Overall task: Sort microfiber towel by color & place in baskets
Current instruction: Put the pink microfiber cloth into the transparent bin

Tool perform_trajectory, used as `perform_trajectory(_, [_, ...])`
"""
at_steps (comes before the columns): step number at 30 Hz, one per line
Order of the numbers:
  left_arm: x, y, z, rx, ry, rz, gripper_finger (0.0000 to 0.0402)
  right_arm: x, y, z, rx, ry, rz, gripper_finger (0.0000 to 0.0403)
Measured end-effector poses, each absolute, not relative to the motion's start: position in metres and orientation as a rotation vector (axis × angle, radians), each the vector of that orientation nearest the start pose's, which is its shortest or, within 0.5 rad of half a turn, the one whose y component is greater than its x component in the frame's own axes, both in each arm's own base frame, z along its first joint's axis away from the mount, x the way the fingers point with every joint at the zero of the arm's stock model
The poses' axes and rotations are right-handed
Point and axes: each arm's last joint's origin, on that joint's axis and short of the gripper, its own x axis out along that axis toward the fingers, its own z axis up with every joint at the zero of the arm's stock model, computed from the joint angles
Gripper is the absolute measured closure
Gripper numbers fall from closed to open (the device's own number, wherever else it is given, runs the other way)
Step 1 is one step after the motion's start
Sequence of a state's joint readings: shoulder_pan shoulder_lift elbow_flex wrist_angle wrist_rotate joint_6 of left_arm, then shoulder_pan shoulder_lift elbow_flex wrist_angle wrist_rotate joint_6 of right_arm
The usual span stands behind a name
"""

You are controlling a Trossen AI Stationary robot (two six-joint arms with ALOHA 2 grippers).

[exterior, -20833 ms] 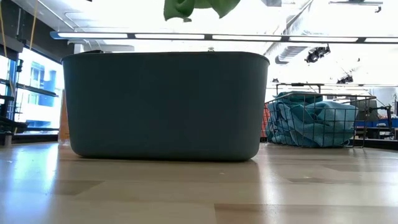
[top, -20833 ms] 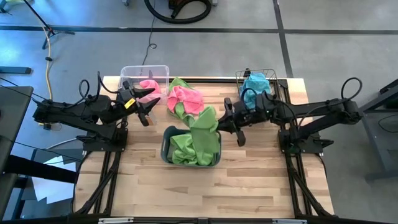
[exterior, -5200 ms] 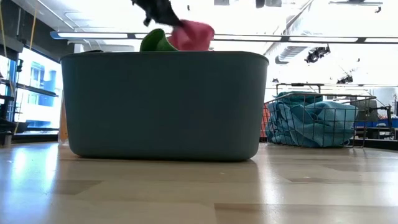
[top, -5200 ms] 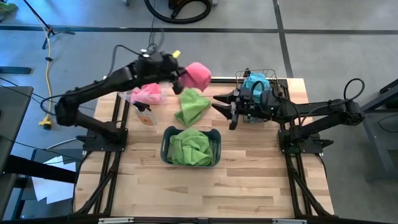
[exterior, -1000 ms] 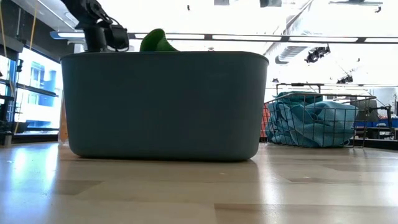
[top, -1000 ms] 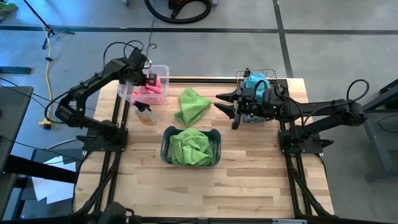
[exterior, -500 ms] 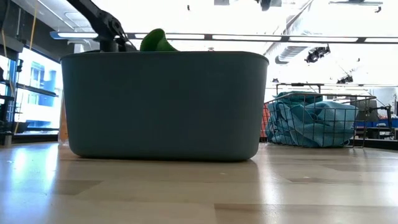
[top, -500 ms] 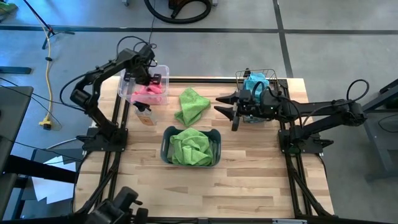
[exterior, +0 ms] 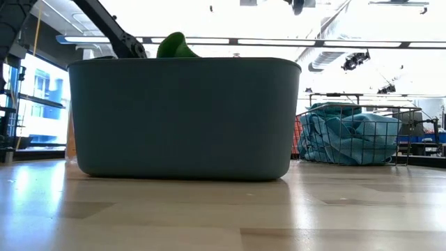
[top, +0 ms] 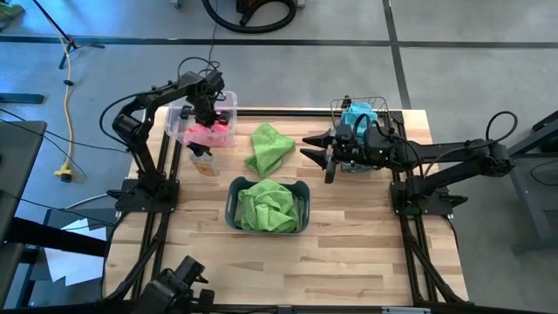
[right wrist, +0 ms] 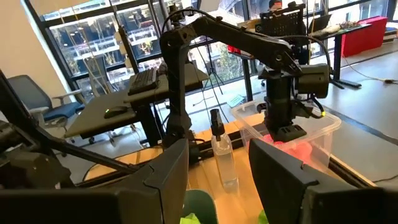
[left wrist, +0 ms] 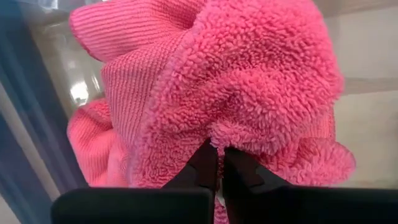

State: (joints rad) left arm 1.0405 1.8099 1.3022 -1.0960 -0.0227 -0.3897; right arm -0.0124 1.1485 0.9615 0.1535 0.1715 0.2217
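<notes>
Wooden counter (top: 349, 253): fills the centre of the high view, both arms reaching in from its sides.

Clear plastic bin (top: 228, 98): upper left of the high view, at the counter's far left corner. Holds pink towels (top: 209, 133). In the right wrist view the bin (right wrist: 323, 124) shows at right centre with pink cloth inside.

Left gripper (top: 207, 116): pointing down into the clear bin, upper left of the high view. In the left wrist view its jaws (left wrist: 217, 163) are nearly closed, pinching a fold of the pink towel (left wrist: 249, 81), which fills most of that frame.

Spray bottle (top: 201, 160): clear, standing on the counter just below the clear bin in the high view; upright-looking at centre of the right wrist view (right wrist: 222, 152).

Loose green towel (top: 269, 146): on the bare counter, upper centre of the high view, between the clear bin and the right gripper.

Grey-blue tub (top: 234, 215): centre of the high view, filled with green towels (top: 268, 206). Dominates the low view (exterior: 185, 115), a green tip (exterior: 174, 46) showing above its rim.

Wire-mesh basket (top: 379, 106): upper right of the high view, holding blue towels (top: 356, 115); right of the low view (exterior: 352, 136).

Right gripper (top: 321, 150): upper centre-right of the high view, beside the wire basket, jaws spread wide and holding nothing.
</notes>
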Motion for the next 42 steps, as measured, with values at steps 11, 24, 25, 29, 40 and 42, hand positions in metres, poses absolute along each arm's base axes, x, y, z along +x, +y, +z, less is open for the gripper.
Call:
perform_trajectory(11, [0.162, 0.274, 0.164, -1.173, 1.291, 1.123, 0.0401, 0.26, -0.008, 0.354, 0.233, 0.015, -0.187, 0.0235])
perform_trajectory(24, [0.159, 0.266, 0.149, -1.17, 1.296, 1.123, 0.0375, 0.26, -0.008, 0.354, 0.232, 0.015, -0.188, 0.0235])
perform_trajectory(25, [0.159, 0.266, 0.149, -1.17, 1.297, 1.122, 0.0368, 0.26, -0.008, 0.354, 0.232, 0.015, -0.188, 0.0235])
perform_trajectory(29, [0.158, 0.266, 0.15, -1.147, 1.304, 1.1, 0.0332, 0.26, -0.008, 0.353, 0.231, 0.025, -0.189, 0.0235])
perform_trajectory(40, [0.157, 0.263, 0.156, -1.105, 1.31, 1.067, 0.0237, 0.26, -0.008, 0.352, 0.221, 0.04, -0.191, 0.0235])
perform_trajectory(42, [0.157, 0.263, 0.157, -1.11, 1.307, 1.074, 0.0223, 0.26, -0.008, 0.351, 0.22, 0.052, -0.192, 0.0235])
